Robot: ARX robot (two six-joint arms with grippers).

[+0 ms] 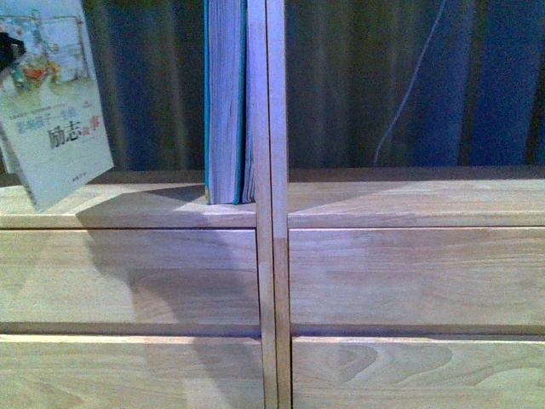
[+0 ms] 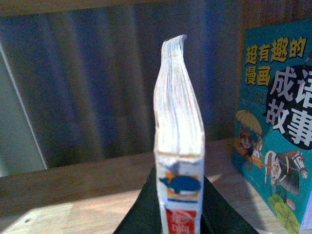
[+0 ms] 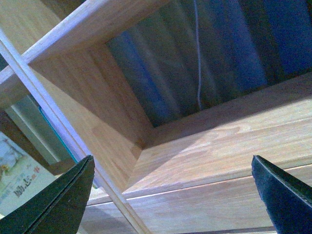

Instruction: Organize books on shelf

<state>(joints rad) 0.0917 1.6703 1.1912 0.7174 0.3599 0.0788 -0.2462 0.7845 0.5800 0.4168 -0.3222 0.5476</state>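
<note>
Teal book point(image 2: 273, 146): cover visible from left wrist only.

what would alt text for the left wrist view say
A white paperback, seen end-on, is held in the left gripper over a pale wooden shelf. A teal book with a cartoon cover stands upright nearby, against a dark ribbed backdrop.

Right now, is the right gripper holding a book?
No, the right gripper is wide open, with only the shelf showing between its jaws.
</note>
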